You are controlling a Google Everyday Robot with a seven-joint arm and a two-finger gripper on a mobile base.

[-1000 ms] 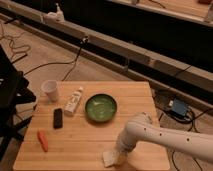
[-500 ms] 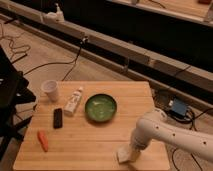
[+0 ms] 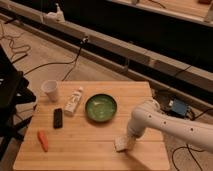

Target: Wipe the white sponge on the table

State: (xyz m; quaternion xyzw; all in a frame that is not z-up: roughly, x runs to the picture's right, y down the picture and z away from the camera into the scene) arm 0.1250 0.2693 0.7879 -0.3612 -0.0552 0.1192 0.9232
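**Wiping stroke in progress.** The small flat off-white rectangular sponge (image 3: pixel 120 145) is shown lying on the pale light-wood plank tabletop (image 3: pixel 85 152), near the front edge and right of centre. Compared with one second earlier, it has been carried rightward and away from that edge. Further displacement is seen over the last half second. The gripper (image 3: pixel 129 139), at the end of the white jointed arm (image 3: pixel 165 122), has been kept down on the sponge throughout. Whether it is clenched on the pad or merely pressed against it cannot be told. The shift is taken to mean that a stroke is well under way.

The round green bowl (image 3: pixel 101 108) lies behind the sponge, apart from it. The white capped tube (image 3: pixel 74 100), white cup (image 3: pixel 50 90), black rectangular device (image 3: pixel 58 118) and orange carrot-shaped item (image 3: pixel 43 140) are left unmoved, well apart to the left.
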